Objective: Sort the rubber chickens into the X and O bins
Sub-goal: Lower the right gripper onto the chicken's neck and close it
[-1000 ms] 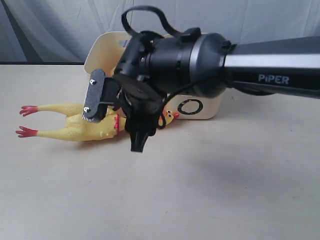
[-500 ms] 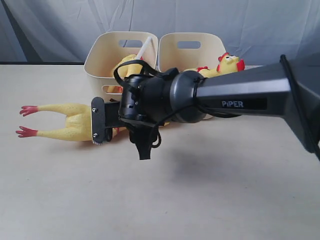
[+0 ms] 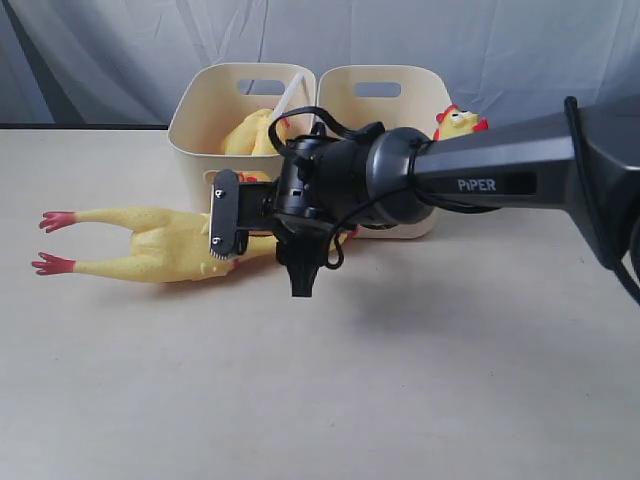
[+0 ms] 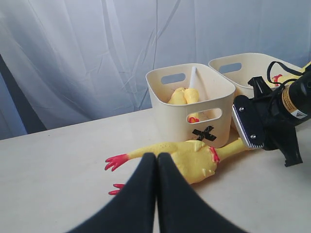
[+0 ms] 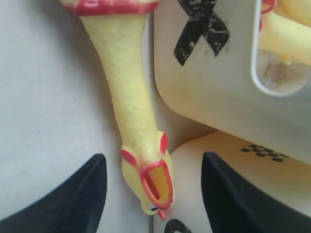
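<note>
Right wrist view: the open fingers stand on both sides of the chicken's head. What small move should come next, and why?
Probably lower the right gripper a little and close its fingers on the head of the chicken. The fingers stand open with the head between them, and this chicken lies on the table beside the X bin, in no bin yet.

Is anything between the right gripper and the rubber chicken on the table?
Nothing visible. The right gripper hangs with open jaws either side of the rubber chicken, whose head lies close beside the X bin and O bin.
</note>
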Tool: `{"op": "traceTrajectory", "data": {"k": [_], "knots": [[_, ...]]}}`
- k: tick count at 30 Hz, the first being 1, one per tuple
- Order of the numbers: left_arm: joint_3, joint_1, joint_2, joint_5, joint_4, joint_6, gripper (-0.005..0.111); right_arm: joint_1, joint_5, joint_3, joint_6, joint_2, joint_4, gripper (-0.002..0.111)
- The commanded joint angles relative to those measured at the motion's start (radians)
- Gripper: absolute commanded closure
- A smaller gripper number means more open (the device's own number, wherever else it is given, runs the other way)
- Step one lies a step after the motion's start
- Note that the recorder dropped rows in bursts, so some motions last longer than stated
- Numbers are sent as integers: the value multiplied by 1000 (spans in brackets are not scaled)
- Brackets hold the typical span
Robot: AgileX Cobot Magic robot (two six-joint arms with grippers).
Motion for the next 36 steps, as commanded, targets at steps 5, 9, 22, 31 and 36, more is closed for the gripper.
{"op": "traceTrajectory", "data": {"k": [5,9,22,31,36], "knots": [[8,5,-4,-8,6,-4,107,-13,-27,2,2,42,-47,54],[8,5,-4,-8,6,-4,107,-16,-34,2,2,63,-88,54],[8,5,-4,-8,6,-4,107,-58,-98,2,2,83,-88,54],[8,5,-4,-8,6,-4,107,-58,-133,2,2,88,-97,56],[8,5,-4,-8,6,-4,107,-58,-130,0,2,121,-97,56]]}}
